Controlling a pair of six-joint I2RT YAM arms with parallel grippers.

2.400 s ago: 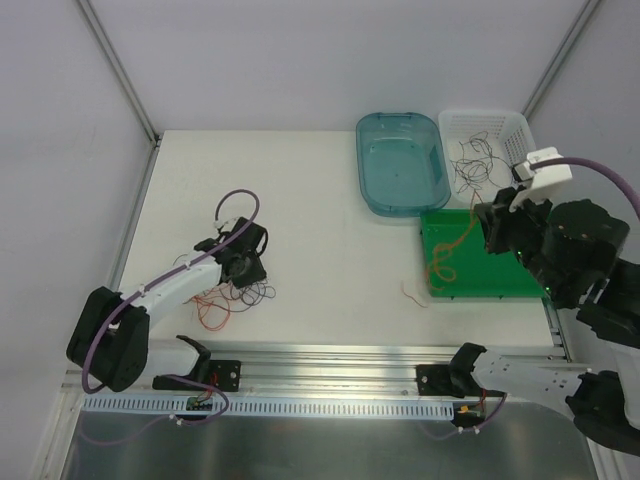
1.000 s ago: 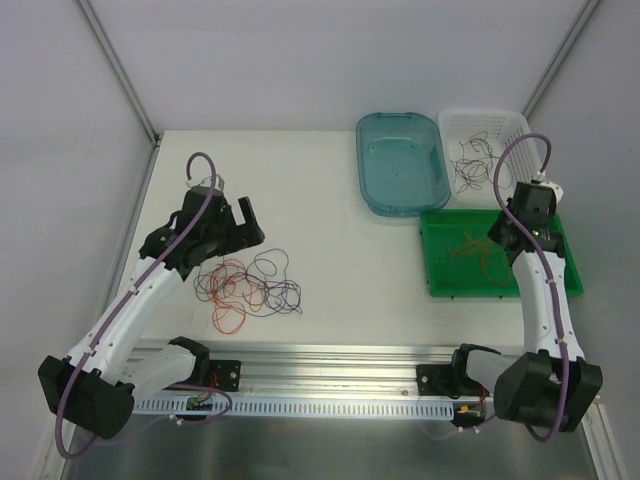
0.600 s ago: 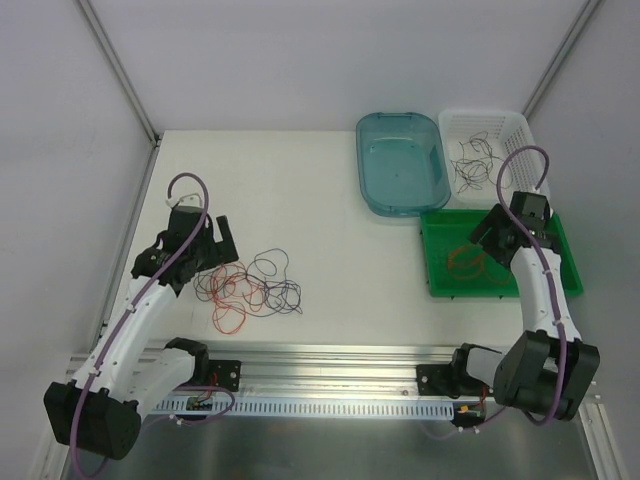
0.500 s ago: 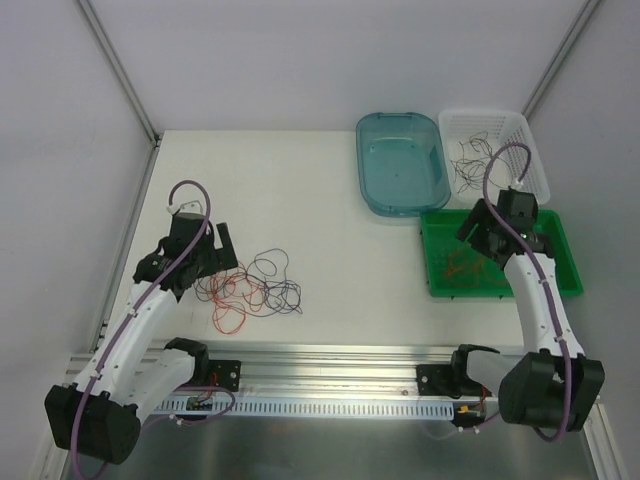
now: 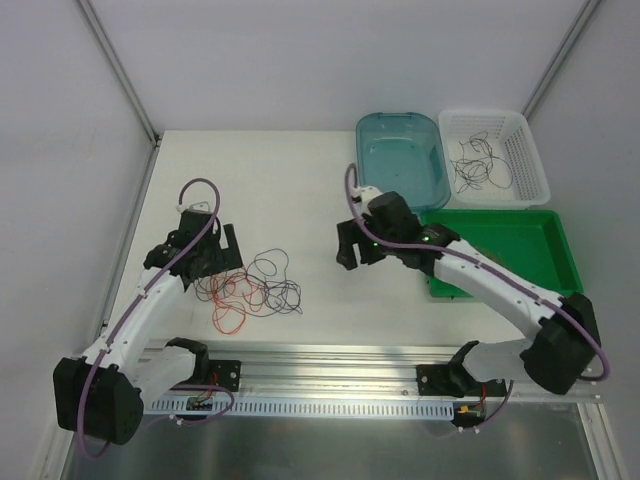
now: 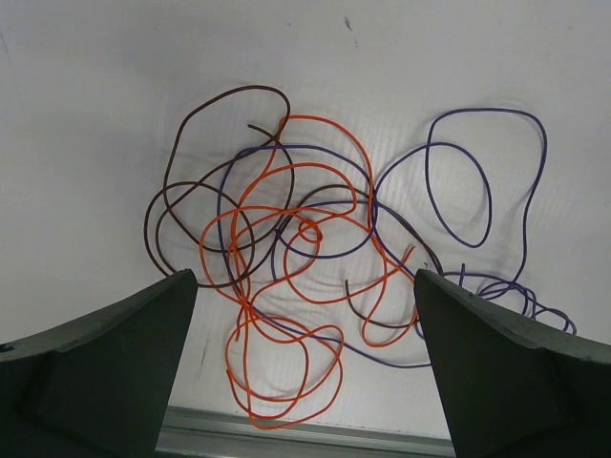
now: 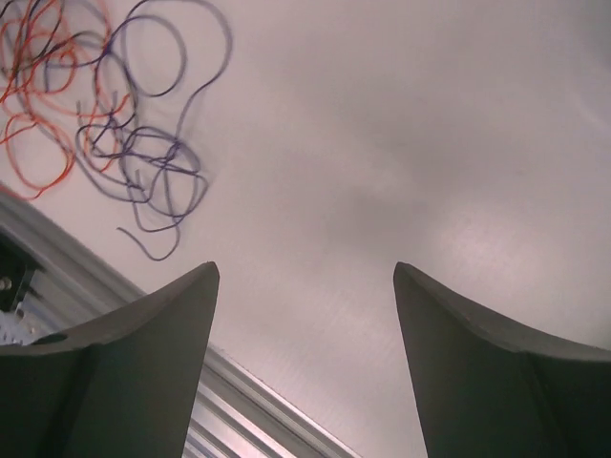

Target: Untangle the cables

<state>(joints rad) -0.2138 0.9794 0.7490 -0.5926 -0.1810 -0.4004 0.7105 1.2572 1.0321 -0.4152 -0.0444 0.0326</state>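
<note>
A tangle of thin orange, dark brown and purple cables [image 5: 250, 292] lies on the white table at the front left. In the left wrist view the cables [image 6: 305, 239] spread out just beyond my left gripper [image 6: 304, 277], which is open with nothing between its fingers. From above, the left gripper [image 5: 226, 250] hovers at the tangle's left edge. My right gripper [image 5: 350, 250] hangs over bare table to the right of the tangle, open and holding nothing. The right wrist view has the cables [image 7: 105, 114] at the top left, well away from the right gripper [image 7: 305, 267].
A green tray [image 5: 520, 250] sits at the right, partly covered by my right arm. Behind it stand a white basket [image 5: 530, 150] holding black cables [image 5: 472, 165] and a teal bin [image 5: 400, 160]. A metal rail [image 5: 330, 350] runs along the table's front edge.
My right gripper opened over the green tray, and the arm swung left to the middle of the table. My left gripper moved up and slightly left, and opened fully.
</note>
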